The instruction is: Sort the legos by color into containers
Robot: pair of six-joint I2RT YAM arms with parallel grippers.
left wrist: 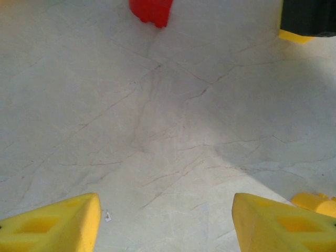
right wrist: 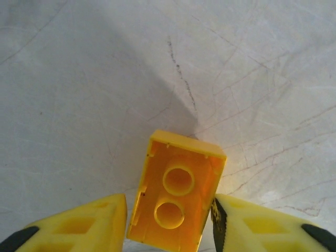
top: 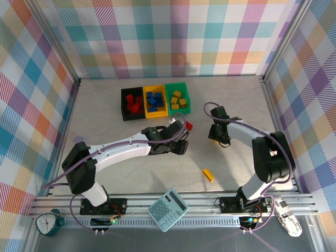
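Yellow brick (right wrist: 176, 199), hollow side showing, sits low at the table between the narrow jaws of the right gripper (right wrist: 169, 206), not yet gripped. Grasp step. Next, judged: lift clear and carry to the green bin (top: 177, 85). Left gripper (left wrist: 165, 210) stands wide, empty, near a red brick (left wrist: 151, 11).

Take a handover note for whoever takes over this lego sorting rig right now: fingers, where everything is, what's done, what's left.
Left gripper: fingers open and empty over bare table, with the red lego just ahead of them.
Right gripper: fingers still closing on the yellow lego, its hollow underside facing the wrist camera.
Done: red legos are in the black bin, blue ones in the yellow bin, yellow ones in the green bin.
Left: yellow lego between the right gripper's fingers to the green bin, red lego to the black bin, and the loose yellow lego between the arms to the green bin.
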